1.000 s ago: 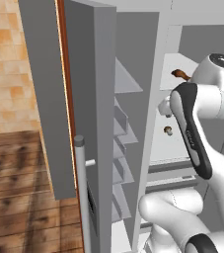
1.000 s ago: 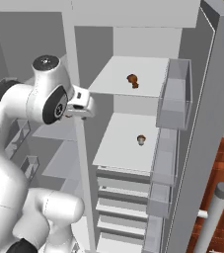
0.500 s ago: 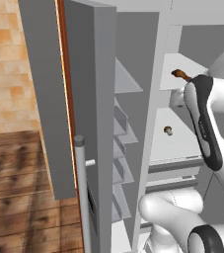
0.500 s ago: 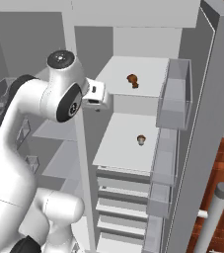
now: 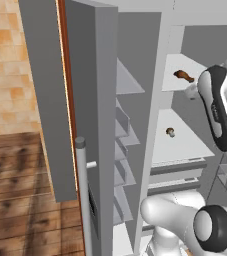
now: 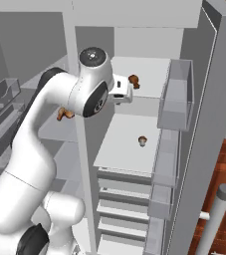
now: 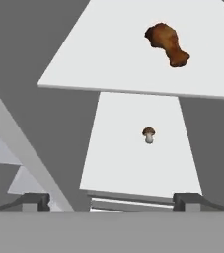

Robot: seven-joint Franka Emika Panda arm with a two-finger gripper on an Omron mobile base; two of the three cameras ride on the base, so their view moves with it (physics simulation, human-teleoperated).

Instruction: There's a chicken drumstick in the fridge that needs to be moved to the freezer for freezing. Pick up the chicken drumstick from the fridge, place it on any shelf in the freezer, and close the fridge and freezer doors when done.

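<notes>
The tool (image 7: pixel 111 202) hangs in front of the open fridge (image 6: pixel 149 107), level with the front edge of the upper shelf (image 7: pixel 133 54), its two dark fingertips (image 7: pixel 36 200) spread wide apart with nothing between them. The chicken drumstick (image 7: pixel 167 44) lies on that upper shelf, around the middle and well beyond the fingertips, its thick brown end pointing away from the narrower end; in the right base view the chicken drumstick (image 6: pixel 133 80) sits just past the white hand, and in the left base view the chicken drumstick (image 5: pixel 183 76) shows beside the arm's dark-striped forearm. On the shelf below (image 7: pixel 143 148) stands a small mushroom (image 7: pixel 148 134), brown cap over a pale stem, alone near the middle; the same mushroom (image 6: pixel 142 141) shows in the right base view, and the mushroom (image 5: pixel 170 132) in the left. Under that lower shelf are stacked white drawers (image 6: pixel 122 199). The freezer (image 5: pixel 127 150), the narrower compartment beside the fridge, shows its slim white shelves stacked one above another. The freezer door (image 5: pixel 92 125) stands open, its silver bar handle (image 5: pixel 83 195) upright. The fridge door (image 6: pixel 204 134) also stands open, with clear bins (image 6: pixel 176 94) along its inner face.
</notes>
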